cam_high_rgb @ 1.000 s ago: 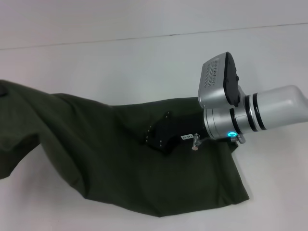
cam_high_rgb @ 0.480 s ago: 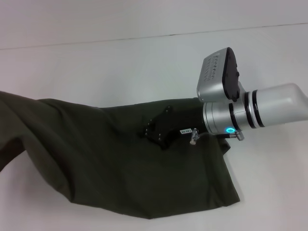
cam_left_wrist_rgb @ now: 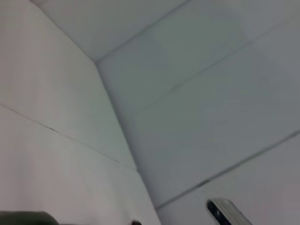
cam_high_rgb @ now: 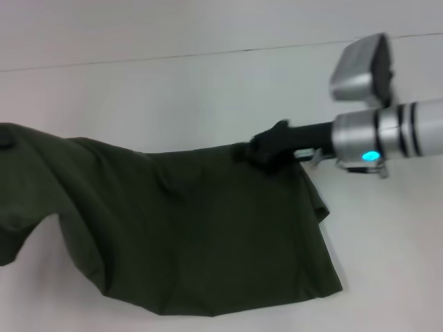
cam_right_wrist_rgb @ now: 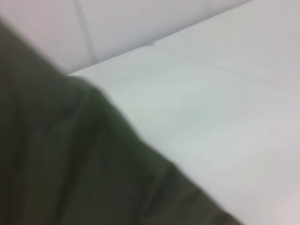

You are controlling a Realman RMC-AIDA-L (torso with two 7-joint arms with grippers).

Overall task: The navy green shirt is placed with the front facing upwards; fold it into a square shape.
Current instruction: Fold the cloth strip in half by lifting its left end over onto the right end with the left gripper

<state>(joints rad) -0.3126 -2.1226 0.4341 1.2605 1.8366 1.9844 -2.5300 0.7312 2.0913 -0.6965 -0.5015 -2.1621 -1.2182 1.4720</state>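
The navy green shirt (cam_high_rgb: 187, 228) lies as a wide dark olive sheet across the white table, plain side up, with no print showing. Its left part runs off the head view's left edge. Its near right corner (cam_high_rgb: 338, 285) rests flat. My right gripper (cam_high_rgb: 268, 148) is a black tip at the shirt's far edge and reaches in from the right, touching or just over the cloth. The right wrist view shows the shirt (cam_right_wrist_rgb: 70, 164) close up beside bare table. A sliver of the green cloth (cam_left_wrist_rgb: 23, 218) shows in the left wrist view. My left gripper is out of view.
The white table (cam_high_rgb: 208, 90) stretches behind and to the right of the shirt, with a seam line (cam_high_rgb: 228, 50) across its far part. The left wrist view shows mostly pale panels (cam_left_wrist_rgb: 187, 93) and their seams.
My right gripper has drawn back from the middle of the shirt to its far edge, up and to the right, and the wrist has turned. The shirt's right end has shifted slightly left.
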